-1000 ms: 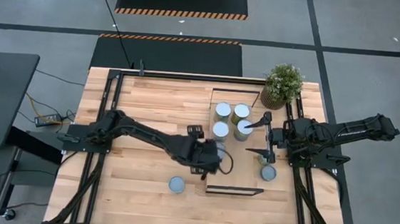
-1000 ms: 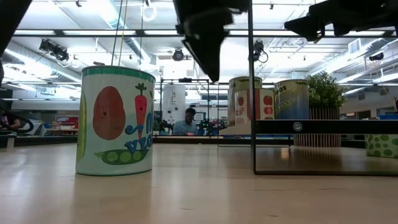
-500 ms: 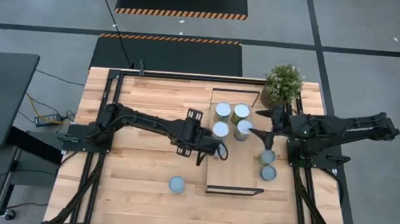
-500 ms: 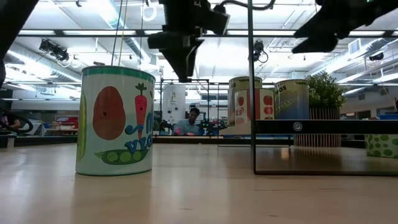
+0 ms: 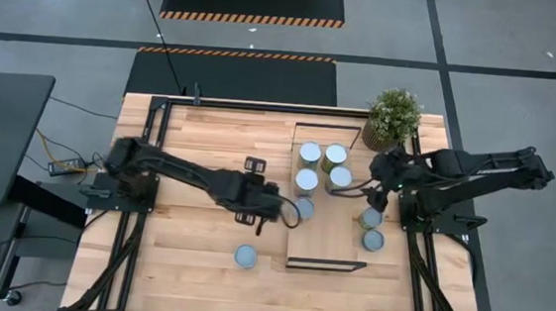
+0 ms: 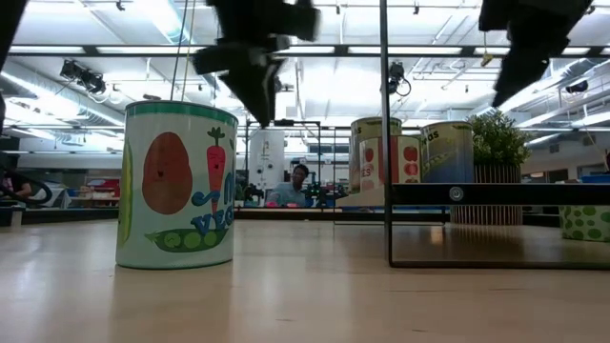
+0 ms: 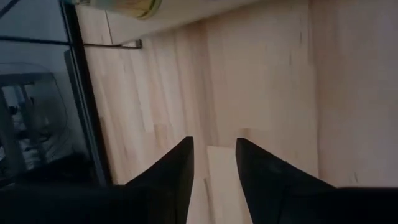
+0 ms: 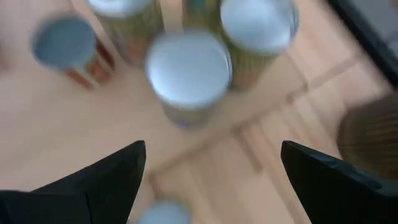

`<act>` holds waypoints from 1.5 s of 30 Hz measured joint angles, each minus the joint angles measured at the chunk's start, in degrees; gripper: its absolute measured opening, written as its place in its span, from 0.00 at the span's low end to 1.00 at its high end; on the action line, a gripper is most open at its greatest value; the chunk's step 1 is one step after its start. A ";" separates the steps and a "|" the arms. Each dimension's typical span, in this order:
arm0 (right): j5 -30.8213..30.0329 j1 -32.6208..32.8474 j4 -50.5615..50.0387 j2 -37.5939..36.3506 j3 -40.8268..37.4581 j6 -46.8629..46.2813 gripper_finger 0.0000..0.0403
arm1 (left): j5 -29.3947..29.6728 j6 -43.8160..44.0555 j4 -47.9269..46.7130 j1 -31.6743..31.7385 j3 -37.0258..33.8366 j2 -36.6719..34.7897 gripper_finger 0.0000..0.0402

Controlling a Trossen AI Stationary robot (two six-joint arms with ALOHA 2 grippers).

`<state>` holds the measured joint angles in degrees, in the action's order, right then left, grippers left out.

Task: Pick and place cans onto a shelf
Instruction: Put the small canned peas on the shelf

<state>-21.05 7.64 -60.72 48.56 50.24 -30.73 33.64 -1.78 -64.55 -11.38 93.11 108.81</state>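
Several cans stand upright on the shelf (image 5: 331, 234): four at its far end (image 5: 322, 167) and one (image 5: 303, 209) by its left edge. Two more cans (image 5: 370, 218) (image 5: 374, 241) stand on the table right of the shelf, and one (image 5: 245, 256) (image 6: 177, 186) stands near the front edge. My left gripper (image 5: 281, 213) (image 7: 213, 155) hangs just left of the shelf, its fingers a little apart with only bare tabletop between them. My right gripper (image 5: 367, 182) (image 8: 214, 180) hovers wide open over the shelf's right edge, beside the far cans.
A potted plant (image 5: 392, 118) stands at the far right corner, close behind my right arm. The shelf's thin black frame (image 6: 385, 143) rises at its near end. Bare tabletop lies left of the shelf and along the front edge.
My left gripper has drawn back from the shelf toward the table's left edge, uncovering the can by the shelf's left edge. My right gripper has gone toward the far edge, off the can right of the shelf, and has tipped its fingers downward.
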 joint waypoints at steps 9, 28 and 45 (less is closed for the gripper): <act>7.46 0.27 -12.44 7.22 1.94 -9.87 0.95 | -3.44 2.69 25.43 -1.75 -22.39 -18.01 0.31; 16.40 1.72 -4.51 13.32 -8.72 -11.75 0.95 | -5.38 2.01 58.13 -2.98 -50.83 -40.19 0.31; 18.06 5.50 -0.67 20.24 -8.46 -9.58 0.95 | -11.17 9.38 67.58 -3.05 -58.00 -44.43 0.31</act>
<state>-3.00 13.14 -61.39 68.80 41.78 -40.32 22.47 7.60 3.03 -14.44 35.11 64.38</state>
